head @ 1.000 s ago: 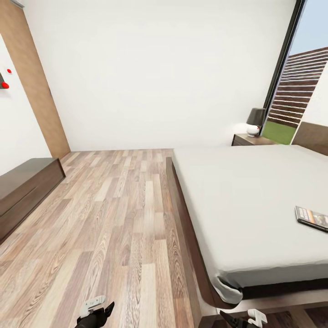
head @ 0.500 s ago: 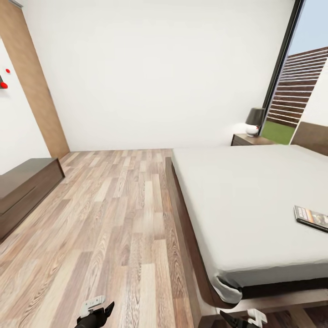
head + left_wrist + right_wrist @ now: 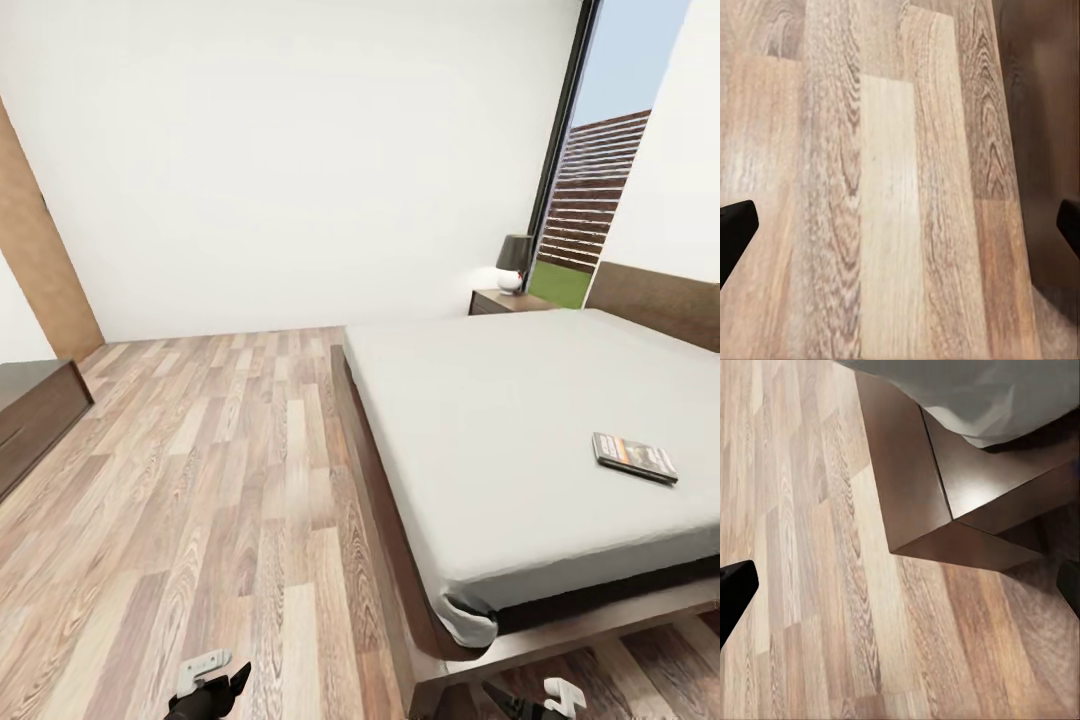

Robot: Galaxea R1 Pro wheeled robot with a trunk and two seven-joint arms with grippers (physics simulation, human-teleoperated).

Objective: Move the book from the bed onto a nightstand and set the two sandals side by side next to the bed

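With both hands open and empty low above the wood floor (image 3: pixel 885 225), the book (image 3: pixel 634 456) lies far across the bed (image 3: pixel 520 420), so reaching from this corner risks striking the frame or falling short.

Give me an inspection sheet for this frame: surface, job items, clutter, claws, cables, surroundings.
Surface: bed, pale mattress, dark wooden frame; wood-plank floor.
Job's things: book flat on the mattress, near the bed's right side. Nightstand beyond the bed's far corner, a lamp on it. Sandals: nothing seen.
Clutter: nothing seen.
Claws: left claw and right claw both open, empty, over the floor; the right one near the bed frame's corner.
Cables: nothing seen.
Surroundings: white walls, tall window onto a slatted fence, low dark cabinet at left.
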